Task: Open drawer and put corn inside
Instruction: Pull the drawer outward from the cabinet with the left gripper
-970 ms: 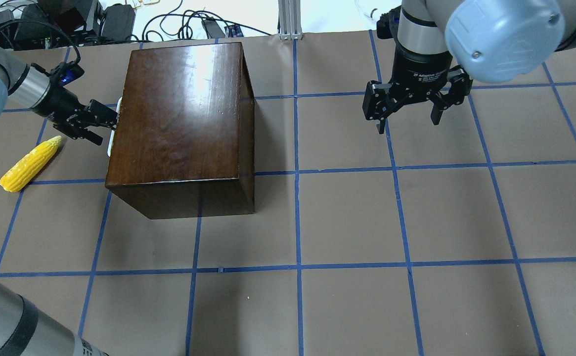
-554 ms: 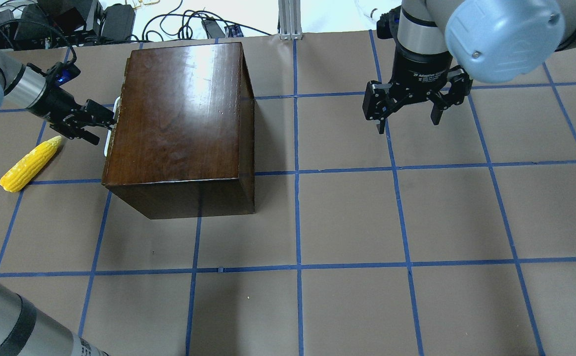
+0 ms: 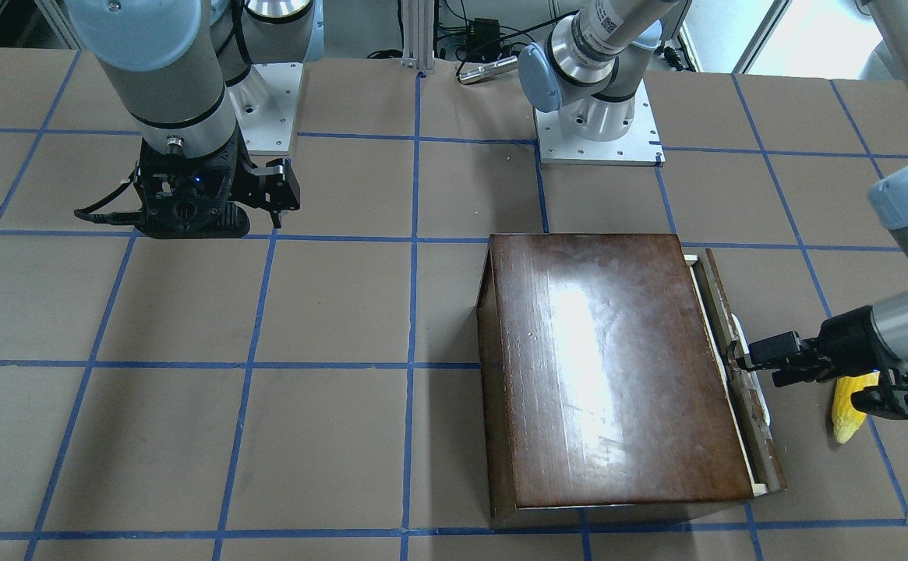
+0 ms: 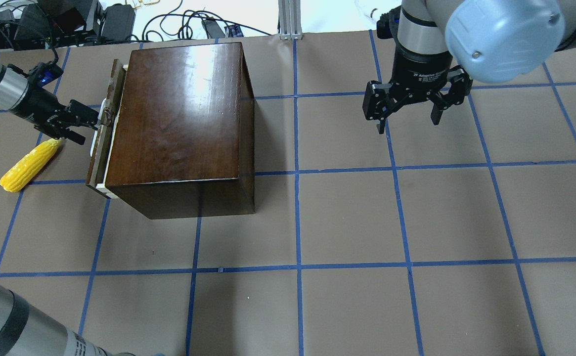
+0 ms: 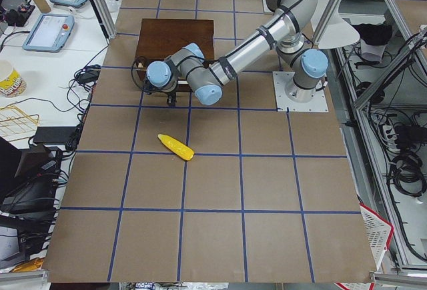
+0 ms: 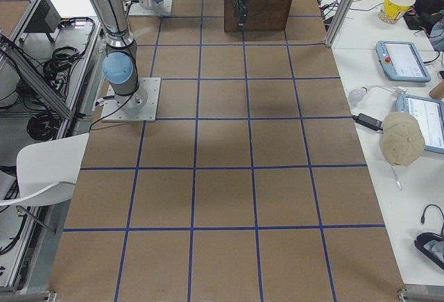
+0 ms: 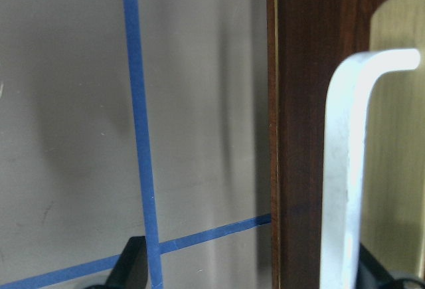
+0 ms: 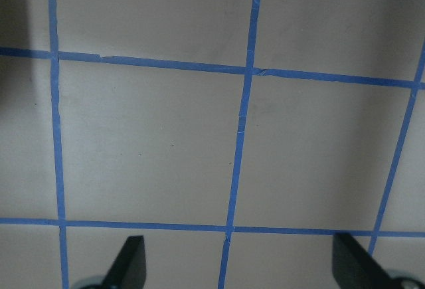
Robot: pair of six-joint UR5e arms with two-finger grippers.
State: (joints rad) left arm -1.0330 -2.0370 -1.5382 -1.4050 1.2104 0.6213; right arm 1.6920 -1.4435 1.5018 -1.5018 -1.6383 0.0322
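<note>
The brown paper table, ruled into squares by blue tape, carries a glossy dark-brown box on the robot's left half.

The right arm stands over the far right part of the table, well apart from the box. Its wrist is upright and the right gripper points straight down above bare paper. The fingers are spread wide and hold nothing, and its wrist view shows only tape lines between the two tips.

The left arm comes in low from the left edge. Its forearm is nearly level with the table, and the left gripper points mostly down beside the box's left face. Its fingers are also spread rather than clamped. In the wrist view the white handle lies between them, close against one finger.

The drawer stands a little way out of the box, with a thin strip of pale wood showing between its worn dark front and the box wall.

The corn lies on the table outside the drawer, at an angle. Its paler tip is just beside the left gripper and its thick end points away from the box.
</note>
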